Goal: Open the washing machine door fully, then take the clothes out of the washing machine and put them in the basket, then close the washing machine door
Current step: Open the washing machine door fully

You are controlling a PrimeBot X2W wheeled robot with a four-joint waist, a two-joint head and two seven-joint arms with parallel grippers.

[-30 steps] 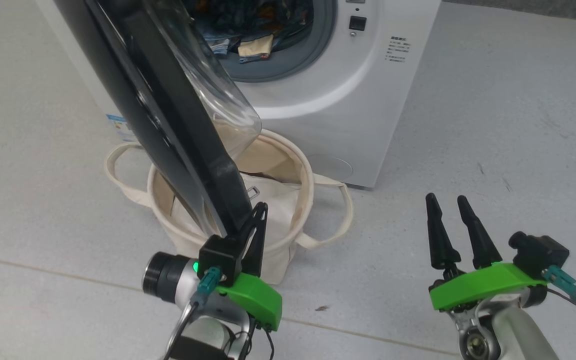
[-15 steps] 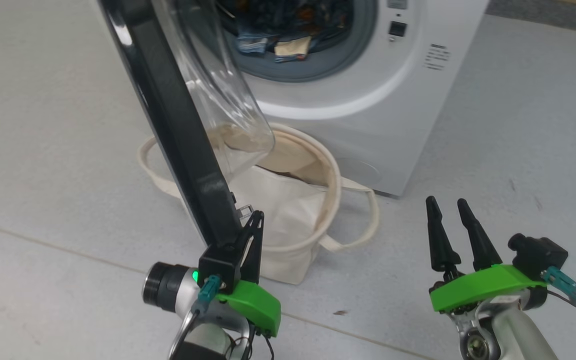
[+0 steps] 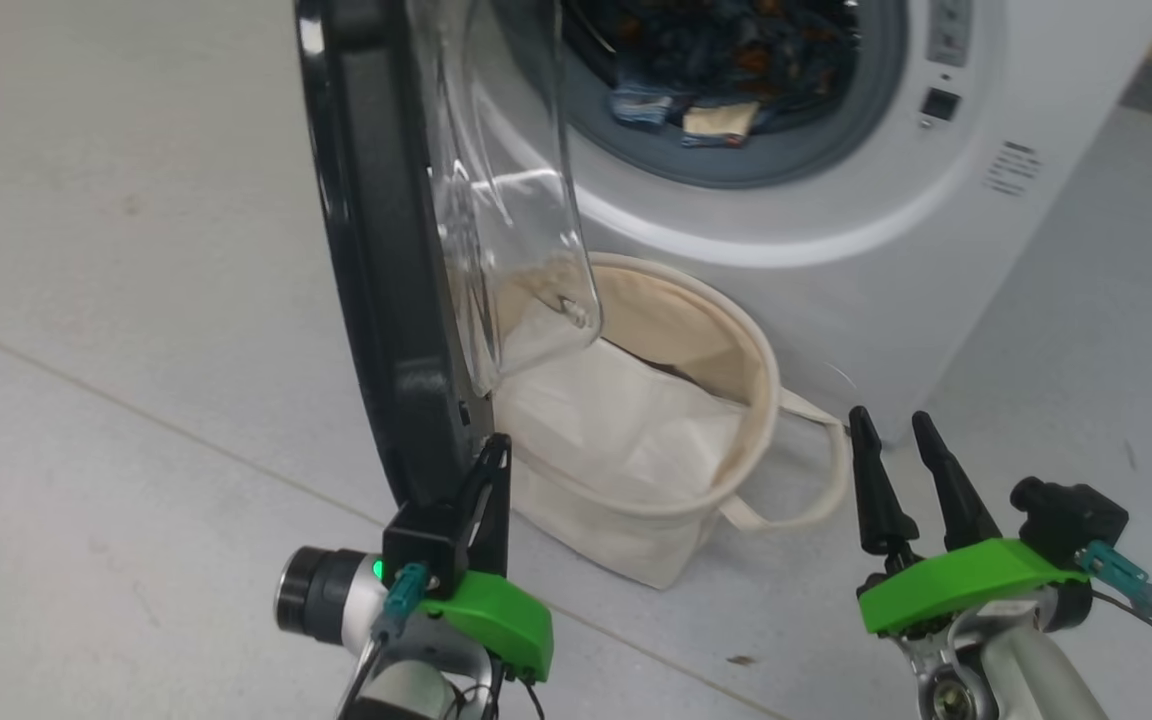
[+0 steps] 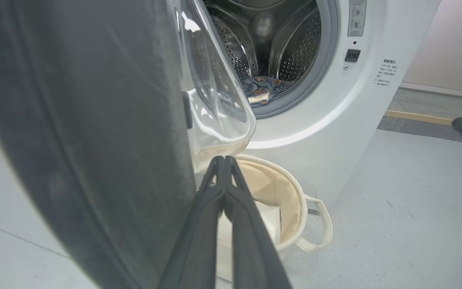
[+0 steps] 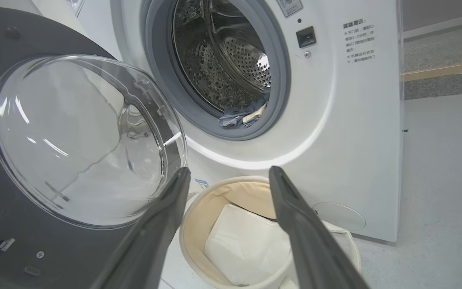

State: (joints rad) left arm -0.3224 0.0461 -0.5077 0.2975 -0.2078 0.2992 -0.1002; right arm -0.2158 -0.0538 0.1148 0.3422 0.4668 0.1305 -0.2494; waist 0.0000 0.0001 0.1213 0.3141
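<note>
Blue printed clothes (image 3: 726,60) in the washing machine (image 3: 836,260) drum, basket (image 3: 766,400) below holding a white sheet (image 3: 616,430) — left gripper (image 3: 501,445) clenched empty, right gripper (image 3: 888,418) spread.

One washing machine (image 3: 836,260) stands at one o'clock in the head view, with one door (image 3: 376,250) at eleven o'clock and one heap of clothes (image 3: 726,90) in its drum. One basket (image 3: 636,540) at six o'clock shows one loop handle (image 3: 796,510) and holds one white sheet (image 3: 616,430). There are two grippers, the left gripper (image 3: 498,445) at seven o'clock and the right gripper (image 3: 888,418) at five o'clock, with two fingers (image 3: 871,490) each.
</note>
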